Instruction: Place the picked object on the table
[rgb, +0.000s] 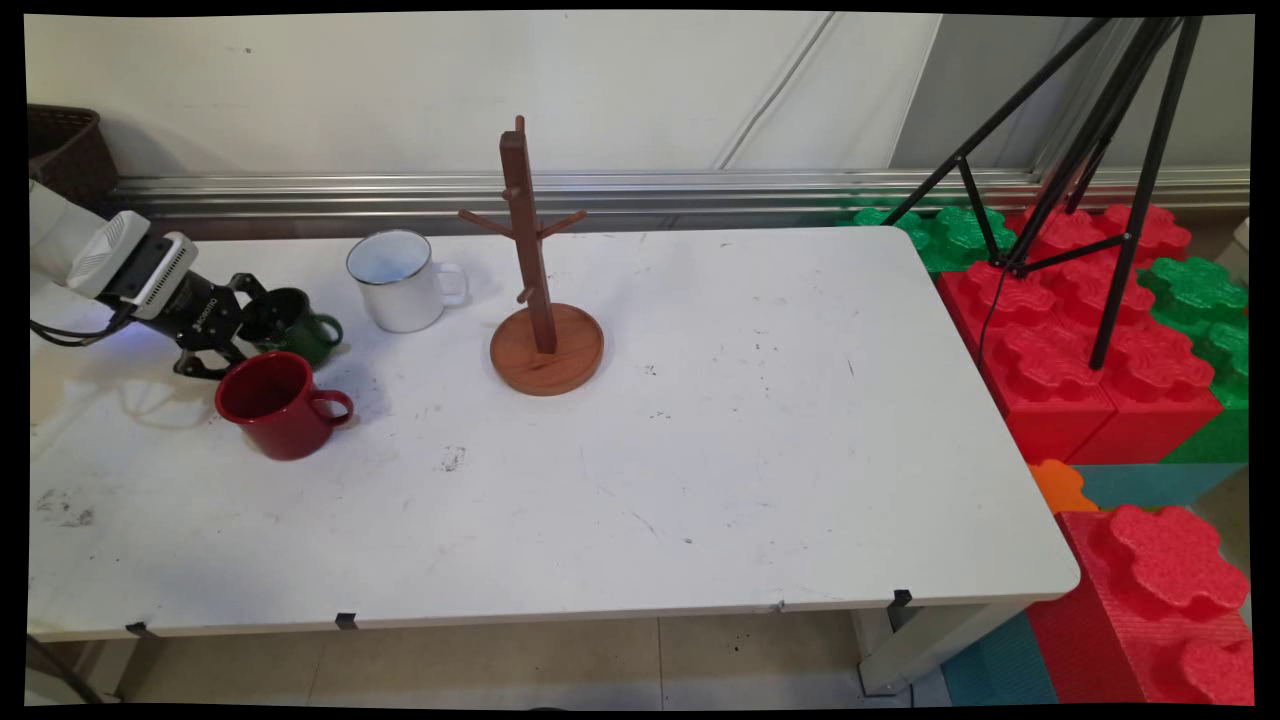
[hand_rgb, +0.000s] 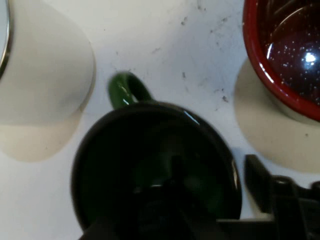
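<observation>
Reaching arm, main view: we see it come in low from the left edge, its hand pointing steeply down over the counter (rgb: 750, 430).
Jaws, main view: we find them spread wide at the green mug (rgb: 300, 325), one finger in or over its mouth and one by its near side, just behind the red mug (rgb: 275, 405).
Green mug, main view: upright near the counter's left end, handle to the right, between the white mug (rgb: 395, 280) and the red mug.
Red mug, main view: upright, nearest to us of the three, handle to the right.
White mug, main view: upright, right of the green mug and farther back, handle towards the rack (rgb: 530, 260).
Rack, main view: a wooden post with pegs on a round base, right of the white mug and apart from it; we see no mug on it.
Beyond the counter, main view: a black tripod (rgb: 1120, 200) stands on red and green blocks (rgb: 1050, 370) to the right.
Green mug, hand view: its dark mouth (hand_rgb: 150, 165) fills the lower middle, handle pointing up.
Jaws, hand view: open; one finger (hand_rgb: 257, 182) shows right of the rim, a strip of counter (hand_rgb: 170, 45) between them. We cannot make out the other.
Neighbours, hand view: white mug (hand_rgb: 45, 65) upper left, red mug (hand_rgb: 285, 50) upper right, both apart from the green mug.
</observation>
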